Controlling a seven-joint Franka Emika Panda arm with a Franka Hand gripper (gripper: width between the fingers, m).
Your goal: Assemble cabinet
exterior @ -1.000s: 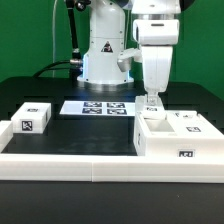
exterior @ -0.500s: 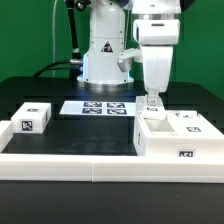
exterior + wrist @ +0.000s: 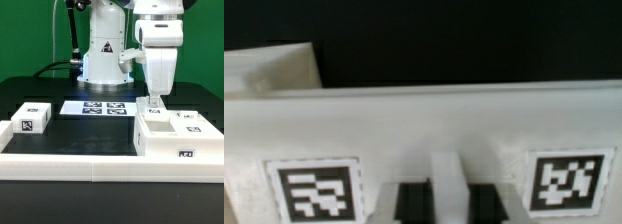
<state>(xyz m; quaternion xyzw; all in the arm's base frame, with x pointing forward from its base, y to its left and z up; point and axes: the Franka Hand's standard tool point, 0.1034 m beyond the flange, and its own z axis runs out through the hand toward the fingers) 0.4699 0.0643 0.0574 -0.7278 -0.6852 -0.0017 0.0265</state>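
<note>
Gripper (image 3: 153,104), nearly closed, seemingly pinches cabinet (image 3: 176,141) lid.

I see the arm (image 3: 103,50) standing behind the tool, off to the exterior view's left of it. The wrist (image 3: 160,12) sits straight above the gripper (image 3: 153,103), tool axis vertical, pointing down. In the wrist view both dark fingers (image 3: 411,203) run parallel, and the jaws stand narrow with a thin gap. I can't tell if they're clamping.
</note>
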